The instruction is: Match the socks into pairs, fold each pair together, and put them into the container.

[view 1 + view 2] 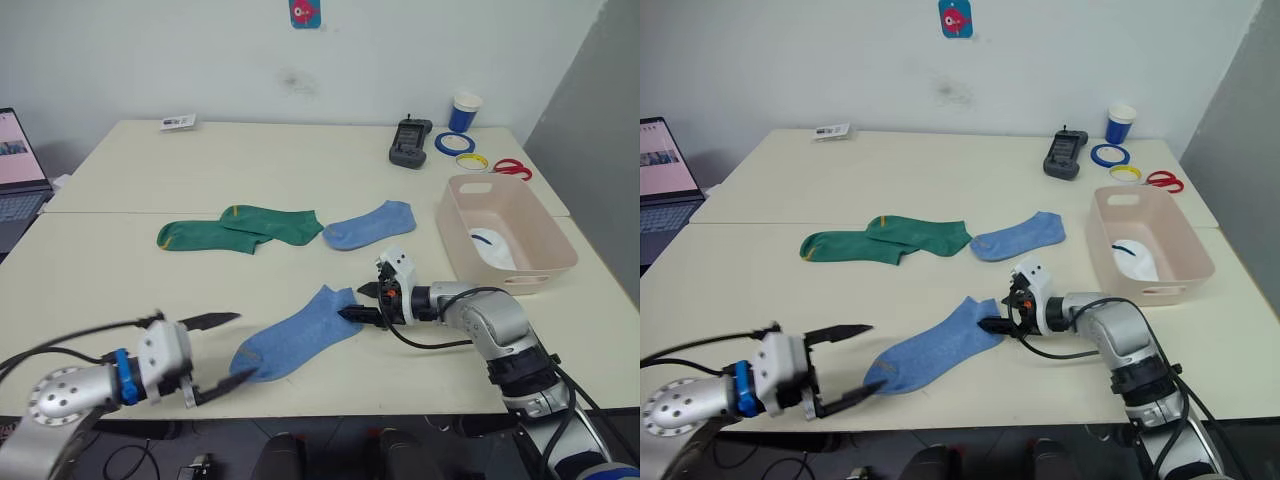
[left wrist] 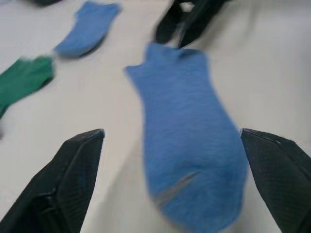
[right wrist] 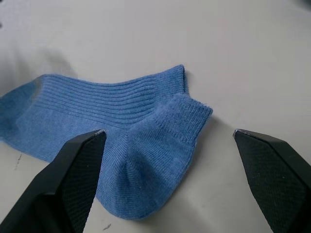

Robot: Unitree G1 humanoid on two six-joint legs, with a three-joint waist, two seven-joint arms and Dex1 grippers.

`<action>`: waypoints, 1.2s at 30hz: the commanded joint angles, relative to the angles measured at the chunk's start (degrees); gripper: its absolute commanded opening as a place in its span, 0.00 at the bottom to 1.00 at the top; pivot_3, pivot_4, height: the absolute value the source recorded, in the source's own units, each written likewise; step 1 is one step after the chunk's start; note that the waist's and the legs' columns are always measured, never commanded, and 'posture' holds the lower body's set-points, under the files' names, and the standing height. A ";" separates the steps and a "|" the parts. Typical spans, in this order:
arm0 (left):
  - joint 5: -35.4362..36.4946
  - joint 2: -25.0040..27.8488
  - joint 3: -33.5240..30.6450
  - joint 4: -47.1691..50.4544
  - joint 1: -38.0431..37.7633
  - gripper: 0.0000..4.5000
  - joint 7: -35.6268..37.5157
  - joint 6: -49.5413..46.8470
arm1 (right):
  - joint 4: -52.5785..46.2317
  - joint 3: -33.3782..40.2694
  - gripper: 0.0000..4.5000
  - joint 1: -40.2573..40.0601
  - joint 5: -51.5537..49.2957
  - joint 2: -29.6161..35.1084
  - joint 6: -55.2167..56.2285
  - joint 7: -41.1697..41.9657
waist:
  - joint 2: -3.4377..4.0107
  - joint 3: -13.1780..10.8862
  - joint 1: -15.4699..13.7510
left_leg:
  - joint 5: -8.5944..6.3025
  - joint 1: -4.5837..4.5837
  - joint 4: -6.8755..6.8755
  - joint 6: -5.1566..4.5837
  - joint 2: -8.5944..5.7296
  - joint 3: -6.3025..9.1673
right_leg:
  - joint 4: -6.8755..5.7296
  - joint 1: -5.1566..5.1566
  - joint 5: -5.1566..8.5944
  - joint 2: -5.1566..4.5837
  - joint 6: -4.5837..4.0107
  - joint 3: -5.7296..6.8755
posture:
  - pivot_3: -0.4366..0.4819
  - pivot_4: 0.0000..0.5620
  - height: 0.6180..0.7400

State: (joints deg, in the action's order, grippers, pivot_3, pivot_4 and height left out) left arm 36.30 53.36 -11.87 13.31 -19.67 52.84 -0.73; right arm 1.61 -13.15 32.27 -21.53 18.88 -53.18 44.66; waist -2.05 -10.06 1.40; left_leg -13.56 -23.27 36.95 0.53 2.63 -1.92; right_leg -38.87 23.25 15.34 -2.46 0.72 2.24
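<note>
A light blue sock lies flat near the table's front edge. My left gripper is open, and the toe end of the sock sits between its fingers. At the sock's cuff my right gripper is also open, one finger on each side. The second light blue sock lies farther back. Beside it, to the left, two green socks with yellow trim overlap. The pale pink container stands at the right with a white sock inside.
At the back right are a black device, a blue cup, tape rolls and red scissors. A laptop sits beyond the table's left edge. A small card lies at the back left.
</note>
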 commanded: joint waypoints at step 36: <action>11.26 -5.60 -1.01 7.47 7.76 0.01 -10.44 -45.46 | -14.43 9.38 0.00 -5.71 -8.88 2.01 -12.72 -3.55 | 0.09 -0.06 -0.77 | -0.01 0.09 -0.11 0.02 0.04 0.03 | -0.03 -0.02 0.17 0.23 -0.53 -0.01 | 0.48 0.27 1.00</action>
State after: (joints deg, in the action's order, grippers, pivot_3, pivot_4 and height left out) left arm 48.35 46.88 -13.09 20.30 -13.65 41.82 -46.06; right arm -7.35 -6.66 27.45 -28.10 20.17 -63.56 42.25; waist -1.96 -10.11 0.63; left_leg -13.57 -23.18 36.83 0.55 2.68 -1.89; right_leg -38.90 23.24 15.51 -2.22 0.18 2.22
